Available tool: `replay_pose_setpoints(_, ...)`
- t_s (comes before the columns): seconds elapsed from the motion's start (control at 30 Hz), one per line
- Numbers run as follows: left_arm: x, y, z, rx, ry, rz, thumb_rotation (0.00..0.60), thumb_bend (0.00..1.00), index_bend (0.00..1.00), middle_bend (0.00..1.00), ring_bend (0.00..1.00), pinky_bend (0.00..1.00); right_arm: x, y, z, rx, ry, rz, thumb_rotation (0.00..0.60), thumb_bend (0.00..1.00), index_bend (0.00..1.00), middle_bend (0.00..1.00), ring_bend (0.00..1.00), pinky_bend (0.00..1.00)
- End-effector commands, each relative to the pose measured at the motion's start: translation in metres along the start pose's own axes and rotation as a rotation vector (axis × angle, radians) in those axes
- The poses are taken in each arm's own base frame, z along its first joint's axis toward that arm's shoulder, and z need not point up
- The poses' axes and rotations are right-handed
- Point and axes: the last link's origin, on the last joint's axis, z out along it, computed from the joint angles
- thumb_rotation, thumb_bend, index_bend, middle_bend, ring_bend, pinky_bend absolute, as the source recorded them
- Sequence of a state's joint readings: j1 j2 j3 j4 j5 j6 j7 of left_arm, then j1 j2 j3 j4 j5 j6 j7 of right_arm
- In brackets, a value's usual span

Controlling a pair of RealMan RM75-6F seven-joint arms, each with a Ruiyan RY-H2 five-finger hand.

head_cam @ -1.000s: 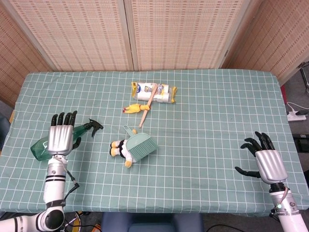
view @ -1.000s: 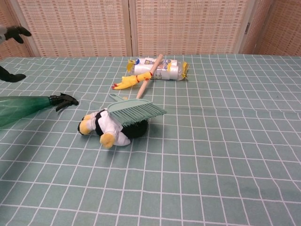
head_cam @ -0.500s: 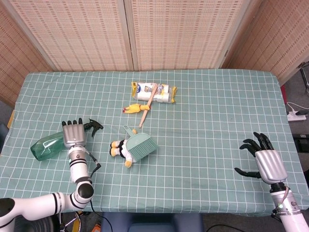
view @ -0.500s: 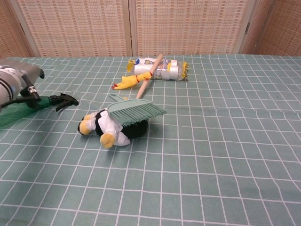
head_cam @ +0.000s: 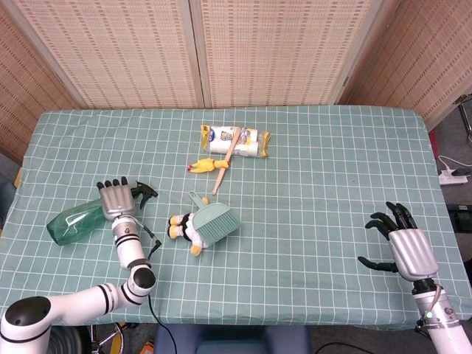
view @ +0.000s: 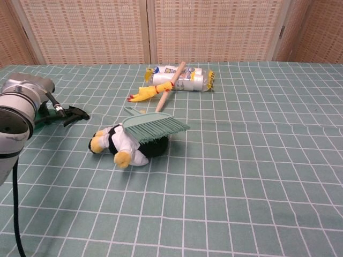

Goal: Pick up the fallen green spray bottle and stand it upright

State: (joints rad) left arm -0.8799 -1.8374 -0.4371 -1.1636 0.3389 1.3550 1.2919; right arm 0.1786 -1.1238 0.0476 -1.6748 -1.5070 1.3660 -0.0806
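The green spray bottle (head_cam: pixel 74 222) lies on its side at the table's left, its black nozzle (head_cam: pixel 144 192) pointing right. My left hand (head_cam: pixel 117 199) hovers over the bottle's neck, palm down with fingers spread, holding nothing. In the chest view my left arm (view: pixel 20 107) hides most of the bottle, and only the black trigger head (view: pixel 73 114) shows. My right hand (head_cam: pixel 402 244) hangs open near the front right edge, far from the bottle.
A penguin plush (head_cam: pixel 183 228) lies under a teal dustpan brush (head_cam: pixel 215 222) just right of the nozzle. A yellow rubber chicken (head_cam: pixel 206 165), a wooden stick (head_cam: pixel 228 155) and a packet (head_cam: pixel 236 139) lie farther back at the centre. A green checked cloth (head_cam: pixel 332 177) covers the table.
My left hand has moved right and forward along the bottle, from over its body to over its neck, sinking lower. The right hand barely moved. The bottle stays lying down.
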Motion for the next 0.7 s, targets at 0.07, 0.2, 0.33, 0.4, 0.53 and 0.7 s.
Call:
replay_pose_setpoints(0.07, -0.005, 0.015, 0.001, -0.03, -0.007, -0.001, 0.6, 0.26, 0.16, 0.17, 0.16, 0.16, -0.001, 0.001, 0.0, -0.006, 0.002, -0.006, 0.6, 0.0, 0.38, 0.25, 0.04, 0.0)
replay_pose_setpoints(0.2, -0.011, 0.018, 0.007, -0.027, -0.014, 0.017, 0.6, 0.26, 0.16, 0.17, 0.16, 0.16, -0.001, 0.0, 0.0, -0.005, 0.007, -0.007, 0.6, 0.0, 0.38, 0.26, 0.04, 0.0)
replay_pose_setpoints(0.33, -0.013, 0.018, 0.01, -0.024, -0.013, 0.023, 0.6, 0.26, 0.16, 0.17, 0.16, 0.16, -0.001, 0.0, 0.0, -0.005, 0.009, -0.006, 0.6, 0.0, 0.38, 0.26, 0.05, 0.0)
replay_pose_setpoints(0.4, -0.01, 0.016, 0.018, -0.007, -0.01, 0.015, 0.6, 0.26, 0.16, 0.18, 0.16, 0.16, -0.001, 0.001, 0.001, -0.007, 0.015, -0.01, 0.6, 0.0, 0.38, 0.26, 0.05, 0.0)
replay_pose_setpoints(0.53, -0.005, 0.014, 0.027, 0.007, -0.01, -0.002, 0.6, 0.26, 0.17, 0.2, 0.17, 0.18, -0.002, 0.001, 0.001, -0.008, 0.019, -0.017, 0.6, 0.0, 0.38, 0.27, 0.05, 0.0)
replay_pose_setpoints(0.7, 0.0, 0.004, 0.038, 0.035, -0.002, -0.015, 0.6, 0.26, 0.19, 0.25, 0.22, 0.26, -0.002, 0.0, 0.001, -0.008, 0.029, -0.023, 0.6, 0.0, 0.38, 0.27, 0.06, 0.0)
